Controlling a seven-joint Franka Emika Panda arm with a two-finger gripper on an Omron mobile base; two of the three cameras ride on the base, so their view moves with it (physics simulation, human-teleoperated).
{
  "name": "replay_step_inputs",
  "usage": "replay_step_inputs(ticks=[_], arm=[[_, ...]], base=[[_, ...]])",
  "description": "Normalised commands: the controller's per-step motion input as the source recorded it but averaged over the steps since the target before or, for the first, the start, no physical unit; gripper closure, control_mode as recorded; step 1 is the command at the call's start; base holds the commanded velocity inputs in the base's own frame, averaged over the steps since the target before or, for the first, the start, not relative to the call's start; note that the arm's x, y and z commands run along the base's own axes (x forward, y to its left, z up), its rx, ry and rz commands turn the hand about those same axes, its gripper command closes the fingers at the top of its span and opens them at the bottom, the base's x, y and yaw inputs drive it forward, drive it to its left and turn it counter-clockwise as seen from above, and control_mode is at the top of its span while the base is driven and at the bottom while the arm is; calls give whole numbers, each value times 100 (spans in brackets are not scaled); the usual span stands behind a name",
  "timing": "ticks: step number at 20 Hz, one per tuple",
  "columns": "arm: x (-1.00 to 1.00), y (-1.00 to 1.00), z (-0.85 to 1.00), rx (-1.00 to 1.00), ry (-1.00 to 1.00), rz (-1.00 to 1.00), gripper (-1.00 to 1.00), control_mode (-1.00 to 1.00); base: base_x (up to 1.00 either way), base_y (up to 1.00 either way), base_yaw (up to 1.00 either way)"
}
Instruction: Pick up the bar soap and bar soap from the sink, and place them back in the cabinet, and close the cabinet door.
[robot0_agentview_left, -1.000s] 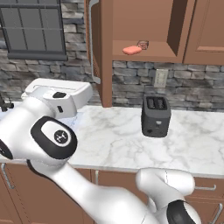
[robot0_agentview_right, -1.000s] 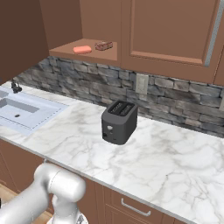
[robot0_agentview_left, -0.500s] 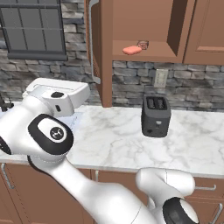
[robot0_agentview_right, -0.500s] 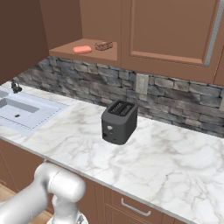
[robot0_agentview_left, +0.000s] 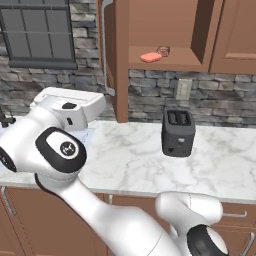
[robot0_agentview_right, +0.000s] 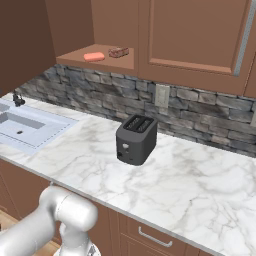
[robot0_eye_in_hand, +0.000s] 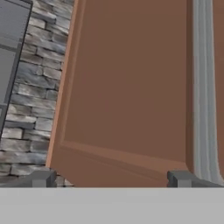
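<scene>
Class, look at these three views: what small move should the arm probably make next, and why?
Probably press the open gripper forward against the cabinet door to swing it shut. Both bar soaps already lie on the cabinet shelf, the door stands open, and the hand faces its panel.

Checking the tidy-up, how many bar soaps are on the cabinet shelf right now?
2: the orange bar soap on the open cabinet shelf, and the brown bar soap just behind it.

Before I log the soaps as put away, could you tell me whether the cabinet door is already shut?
No, the cabinet door stands open, with both bar soaps visible on the cabinet shelf.
</scene>
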Motion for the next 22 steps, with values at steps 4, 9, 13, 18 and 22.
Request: replay_step_inputs(ticks=[4, 9, 13, 18, 22], arm=[[0, -22, 0, 0, 0, 0, -100, -100], [0, -29, 0, 0, -1, 0, -100, -100], [0, -29, 0, 0, -1, 0, -100, -100], [0, -37, 0, 1, -2, 0, -100, -100], [0, -54, 0, 0, -1, 0, -100, -100]], base=[[0, 0, 0], [0, 0, 0], [0, 0, 0], [0, 0, 0], [0, 0, 0]])
